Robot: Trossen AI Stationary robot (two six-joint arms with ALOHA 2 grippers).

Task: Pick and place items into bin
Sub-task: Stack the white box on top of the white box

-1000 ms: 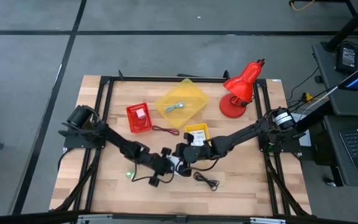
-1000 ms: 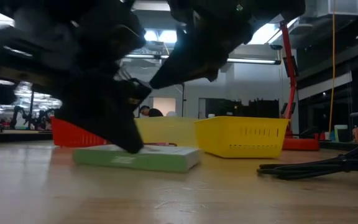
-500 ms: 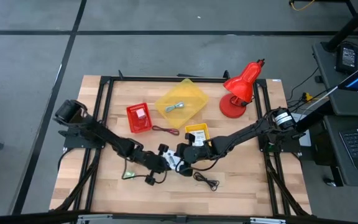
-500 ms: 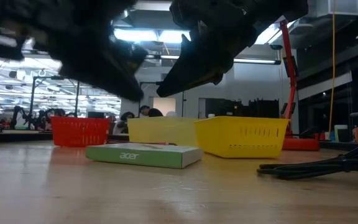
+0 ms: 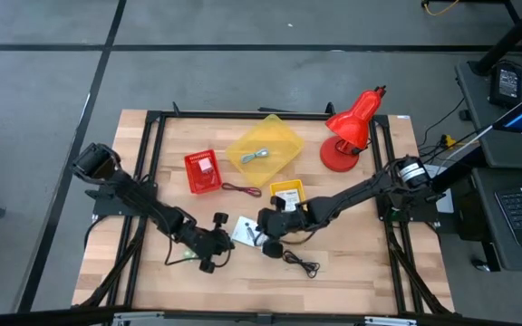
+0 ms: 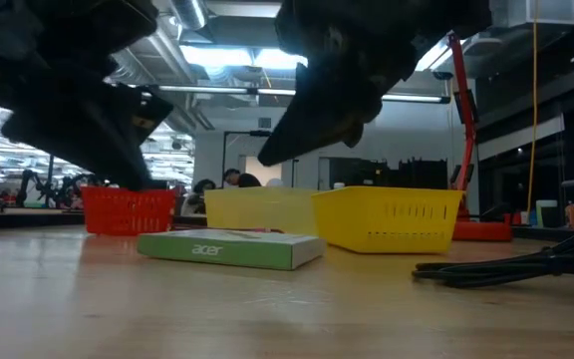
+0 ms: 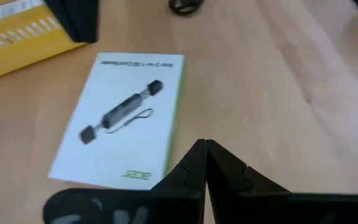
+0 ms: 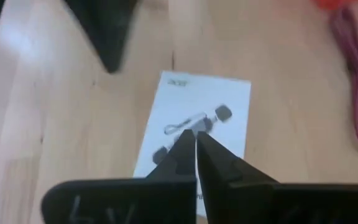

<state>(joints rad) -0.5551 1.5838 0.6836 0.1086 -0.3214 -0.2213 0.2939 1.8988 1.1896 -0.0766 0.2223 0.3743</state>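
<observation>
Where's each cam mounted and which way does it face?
High: overhead, straight down; both arms, left gripper, right gripper by the white packet.
Low: table height, looking level across to the room; the arms come in dark from above.
Left wrist: looks past its own shut fingers at the packet.
Right wrist: same, over its own shut fingers.
Shared: all four views show the packet.

white printed packet (image 7: 127, 121) flat on wood | dark red cord (image 8: 356, 50) nearby | black cord (image 5: 302, 263) apart

"acer" on white packet (image 6: 229, 249) green edge
</observation>
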